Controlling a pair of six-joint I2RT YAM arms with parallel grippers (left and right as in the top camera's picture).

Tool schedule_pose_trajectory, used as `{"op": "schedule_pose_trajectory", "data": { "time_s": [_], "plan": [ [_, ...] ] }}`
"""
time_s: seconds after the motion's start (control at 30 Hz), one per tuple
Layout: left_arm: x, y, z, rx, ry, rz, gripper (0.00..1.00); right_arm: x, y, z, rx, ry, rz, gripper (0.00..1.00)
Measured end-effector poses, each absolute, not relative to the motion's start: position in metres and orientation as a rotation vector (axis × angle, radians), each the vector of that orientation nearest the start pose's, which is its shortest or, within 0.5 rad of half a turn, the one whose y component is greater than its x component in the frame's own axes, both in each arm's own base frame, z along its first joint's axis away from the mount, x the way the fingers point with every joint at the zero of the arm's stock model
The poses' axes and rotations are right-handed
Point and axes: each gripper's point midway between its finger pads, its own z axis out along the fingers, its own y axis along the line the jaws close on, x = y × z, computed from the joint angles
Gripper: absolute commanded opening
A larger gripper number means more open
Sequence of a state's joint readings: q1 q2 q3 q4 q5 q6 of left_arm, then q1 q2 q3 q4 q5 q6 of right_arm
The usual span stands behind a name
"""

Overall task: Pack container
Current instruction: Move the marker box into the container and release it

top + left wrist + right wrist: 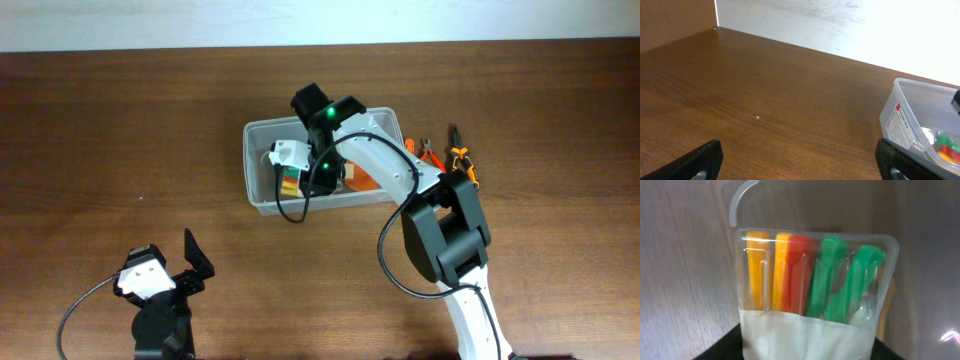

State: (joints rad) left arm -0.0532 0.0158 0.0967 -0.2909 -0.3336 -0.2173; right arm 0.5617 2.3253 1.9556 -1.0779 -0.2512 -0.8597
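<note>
The clear plastic container [262, 165] stands at the table's middle back; its corner with a label shows in the left wrist view [900, 120]. My right gripper [305, 178] reaches down inside it, releasing a clear blister pack of yellow, red and green clips [810, 280] with a white card at its lower end. The pack shows in the overhead view [290, 180] and in the left wrist view [946, 146]. My left gripper [170, 272] is open and empty above bare table at the front left, well away from the container.
Orange-handled pliers [462, 162] and a small reddish tool [428, 150] lie on the table just right of the container. An orange item [362, 183] lies inside the container under the right arm. The table's back edge meets a white wall [840, 20].
</note>
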Motion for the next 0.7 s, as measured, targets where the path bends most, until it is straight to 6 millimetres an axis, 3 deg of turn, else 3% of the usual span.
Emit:
{"op": "schedule_pose_trajectory", "data": {
  "time_s": [0.03,0.2,0.37,0.43,0.5,0.53,0.63,0.7],
  "plan": [
    [0.229,0.044,0.148,-0.382,1.728,0.101,0.99,0.384,0.294,0.035,-1.960,2.215,0.336,0.99],
    [0.229,0.044,0.148,-0.382,1.728,0.101,0.99,0.400,0.305,0.060,-1.826,2.257,0.310,0.99],
    [0.229,0.044,0.148,-0.382,1.728,0.101,0.99,0.442,0.318,0.142,-1.522,2.252,0.259,0.99],
    [0.229,0.044,0.148,-0.382,1.728,0.101,0.99,0.454,0.311,0.178,-1.417,2.243,0.243,0.99],
    [0.229,0.044,0.148,-0.382,1.728,0.101,0.99,0.467,0.290,0.217,-1.265,2.259,0.213,0.99],
    [0.229,0.044,0.148,-0.382,1.728,0.101,0.99,0.470,0.285,0.222,-1.239,2.262,0.206,0.98],
    [0.229,0.044,0.148,-0.382,1.728,0.101,0.99,0.490,0.238,0.251,-1.001,2.325,0.177,0.98],
    [0.229,0.044,0.148,-0.382,1.728,0.101,0.99,0.507,0.190,0.260,-0.792,2.393,0.158,0.99]
  ]
}}
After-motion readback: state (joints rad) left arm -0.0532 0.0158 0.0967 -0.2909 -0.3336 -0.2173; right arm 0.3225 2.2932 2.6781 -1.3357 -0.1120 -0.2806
